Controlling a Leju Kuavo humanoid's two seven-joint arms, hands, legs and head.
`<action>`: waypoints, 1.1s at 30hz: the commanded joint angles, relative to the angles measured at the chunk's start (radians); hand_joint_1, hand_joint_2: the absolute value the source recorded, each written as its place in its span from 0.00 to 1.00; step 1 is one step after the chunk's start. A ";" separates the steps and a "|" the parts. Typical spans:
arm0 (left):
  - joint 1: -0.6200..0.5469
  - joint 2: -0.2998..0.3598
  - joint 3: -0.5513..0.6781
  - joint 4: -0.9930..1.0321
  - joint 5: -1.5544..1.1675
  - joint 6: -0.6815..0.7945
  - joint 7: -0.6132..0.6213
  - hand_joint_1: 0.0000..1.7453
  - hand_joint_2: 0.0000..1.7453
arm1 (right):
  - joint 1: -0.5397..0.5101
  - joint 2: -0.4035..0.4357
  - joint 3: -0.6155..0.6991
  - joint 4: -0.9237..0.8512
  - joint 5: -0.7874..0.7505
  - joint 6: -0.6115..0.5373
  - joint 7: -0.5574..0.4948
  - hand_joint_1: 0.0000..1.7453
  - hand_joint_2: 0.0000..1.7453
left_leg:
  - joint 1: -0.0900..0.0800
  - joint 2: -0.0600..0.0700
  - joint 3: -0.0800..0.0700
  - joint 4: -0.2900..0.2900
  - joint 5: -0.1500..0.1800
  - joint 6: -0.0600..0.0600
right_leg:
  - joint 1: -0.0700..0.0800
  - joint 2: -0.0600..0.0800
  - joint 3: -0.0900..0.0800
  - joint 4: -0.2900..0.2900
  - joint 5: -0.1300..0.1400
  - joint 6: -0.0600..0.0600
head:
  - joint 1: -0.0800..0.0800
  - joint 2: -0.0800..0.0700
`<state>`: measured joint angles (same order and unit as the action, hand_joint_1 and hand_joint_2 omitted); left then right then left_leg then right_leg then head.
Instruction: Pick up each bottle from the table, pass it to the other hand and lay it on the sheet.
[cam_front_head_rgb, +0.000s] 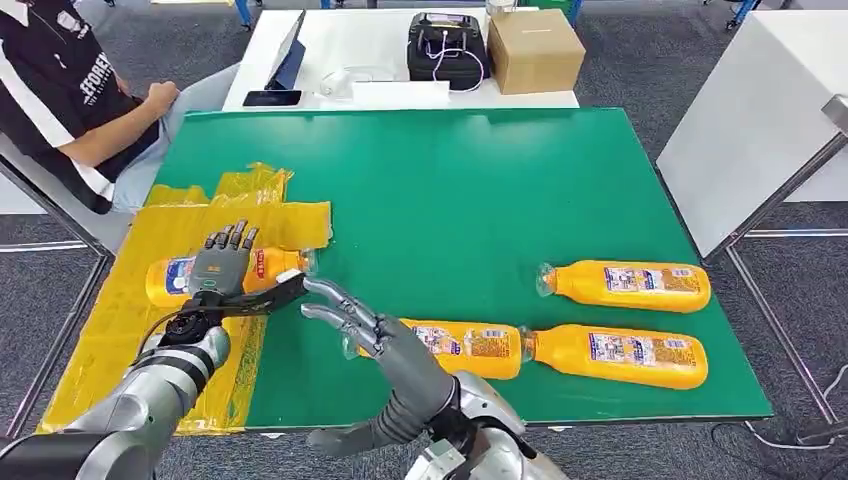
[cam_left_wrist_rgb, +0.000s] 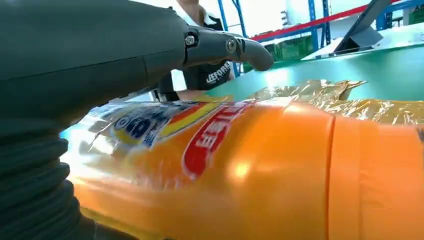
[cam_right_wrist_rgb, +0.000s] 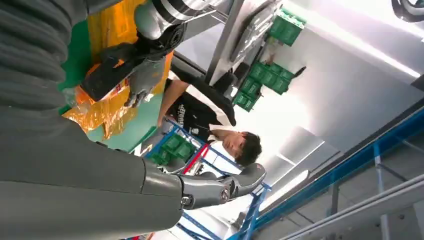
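An orange bottle (cam_front_head_rgb: 272, 265) lies on its side on the yellow sheet (cam_front_head_rgb: 180, 225) at the left of the green table (cam_front_head_rgb: 450, 200). My left hand (cam_front_head_rgb: 218, 268) lies over the bottle's middle with fingers straight and thumb stretched out, not closed round it. The left wrist view shows the bottle (cam_left_wrist_rgb: 250, 165) just under the palm, with the index finger above it. My right hand (cam_front_head_rgb: 350, 315) hovers just right of the bottle's cap, fingers spread and holding nothing. Three more orange bottles lie on the bare table: one near the front (cam_front_head_rgb: 470, 348), and two at the right (cam_front_head_rgb: 625, 285) (cam_front_head_rgb: 615, 355).
A person (cam_front_head_rgb: 80, 90) sits at the table's far left corner. Behind the green table is a white table with a cardboard box (cam_front_head_rgb: 535, 50), a black device (cam_front_head_rgb: 447, 45) and a tablet (cam_front_head_rgb: 290, 55). Another white table (cam_front_head_rgb: 760, 110) stands at the right.
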<state>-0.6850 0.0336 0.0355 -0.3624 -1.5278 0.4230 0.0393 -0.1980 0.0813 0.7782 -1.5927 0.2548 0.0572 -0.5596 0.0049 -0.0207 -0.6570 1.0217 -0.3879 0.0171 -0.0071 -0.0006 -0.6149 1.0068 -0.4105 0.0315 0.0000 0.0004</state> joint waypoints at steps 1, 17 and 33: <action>-0.016 0.000 0.014 0.082 -0.004 -0.038 0.025 0.00 1.00 | -0.036 -0.004 -0.006 0.069 0.004 0.004 0.011 0.00 1.00 | 0.001 0.004 0.006 -0.002 -0.002 -0.001 | 0.001 0.002 0.006 -0.003 -0.001 -0.001 | 0.000 0.000; -0.010 -0.040 0.204 0.016 0.293 0.003 -0.317 0.00 1.00 | -0.014 0.004 -0.039 0.089 0.020 -0.006 0.016 0.00 1.00 | 0.001 0.002 0.006 -0.001 -0.002 -0.001 | 0.001 0.000 0.006 -0.002 -0.002 0.000 | 0.000 0.000; 0.171 -0.176 0.172 -0.207 0.605 0.046 -0.563 0.00 1.00 | 0.064 -0.022 -0.088 0.066 0.108 -0.051 0.023 0.00 1.00 | 0.001 0.002 0.005 -0.001 -0.002 -0.001 | 0.001 0.000 0.005 -0.003 -0.001 0.000 | 0.000 0.000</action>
<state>-0.5913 -0.0683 0.2098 -0.4680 -1.0353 0.4608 -0.4627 -0.1577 0.0908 0.7191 -1.5480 0.3201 0.0225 -0.5444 0.0047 -0.0205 -0.6580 1.0216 -0.3877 0.0166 -0.0073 -0.0005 -0.6162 1.0066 -0.4105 0.0315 0.0004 0.0004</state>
